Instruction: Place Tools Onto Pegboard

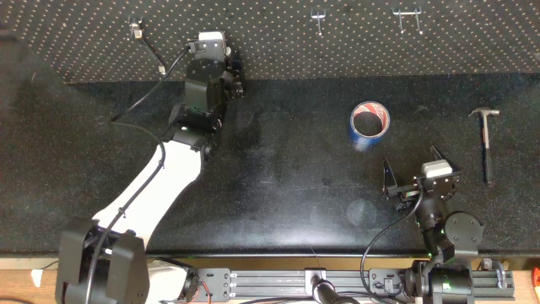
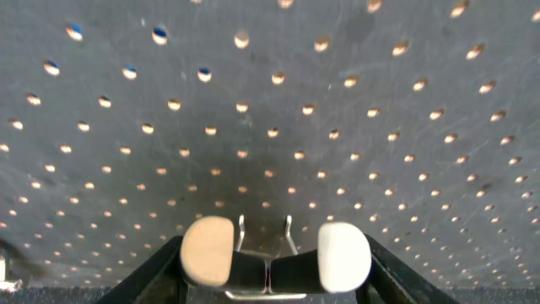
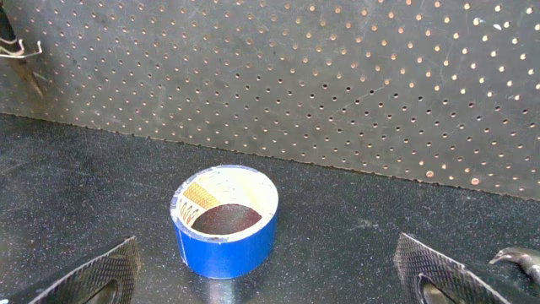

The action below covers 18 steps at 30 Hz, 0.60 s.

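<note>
Tape roll [image 3: 224, 221] lay flat on the bench [image 3: 354, 245], near the right claw [image 3: 274, 283] and in line with the gap between its widely spread fingers. Hammer [image 1: 485, 143] lay to that claw's right. Left claw [image 2: 276, 253], fingers parted around a wire hook [image 2: 264, 236], faced the pegboard [image 2: 337, 101].

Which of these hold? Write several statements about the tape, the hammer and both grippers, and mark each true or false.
1. The blue tape roll stands on the table. True.
2. The hammer hangs on the pegboard. False: the hammer lies on the table, to the right of the tape roll.
3. The right gripper is open and holds nothing. True.
4. The left gripper hovers over the tape roll. False: the left gripper is up at the pegboard, far from the tape roll.
</note>
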{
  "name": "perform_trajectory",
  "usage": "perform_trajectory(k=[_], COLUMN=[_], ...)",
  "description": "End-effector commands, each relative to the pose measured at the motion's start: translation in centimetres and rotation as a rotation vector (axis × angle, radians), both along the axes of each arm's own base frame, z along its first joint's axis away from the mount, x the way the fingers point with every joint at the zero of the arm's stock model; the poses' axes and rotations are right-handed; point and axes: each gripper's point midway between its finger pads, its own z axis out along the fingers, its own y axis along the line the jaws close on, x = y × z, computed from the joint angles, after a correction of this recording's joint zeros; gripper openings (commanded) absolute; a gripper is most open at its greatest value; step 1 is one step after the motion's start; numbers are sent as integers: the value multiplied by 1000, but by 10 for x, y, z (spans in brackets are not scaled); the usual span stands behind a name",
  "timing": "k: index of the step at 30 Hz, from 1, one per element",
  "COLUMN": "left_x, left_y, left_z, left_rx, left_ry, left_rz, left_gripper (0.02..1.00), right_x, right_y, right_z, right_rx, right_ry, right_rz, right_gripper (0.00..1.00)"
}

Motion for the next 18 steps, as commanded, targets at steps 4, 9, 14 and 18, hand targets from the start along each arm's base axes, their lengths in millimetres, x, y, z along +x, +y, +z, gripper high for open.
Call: perform_trajectory(k=[4, 9, 14, 18], left_x=[3, -67, -155, -181], left_y=[0, 42, 99, 104], left_z=[3, 56, -1, -22], left_rx=[-3, 16, -52, -118], left_ry=[1, 36, -15, -262], left_rz=[-16, 50, 121, 57], left_gripper=[996, 998, 996, 996], right_x=[-1, -1, -1, -1], right_y=[2, 2, 2, 2], right_z=[0, 0, 0, 0], right_rx=[15, 15, 15, 15], right_ry=[-2, -2, -2, -2], right_rz=[10, 10, 10, 10], right_gripper=[980, 980, 980, 982])
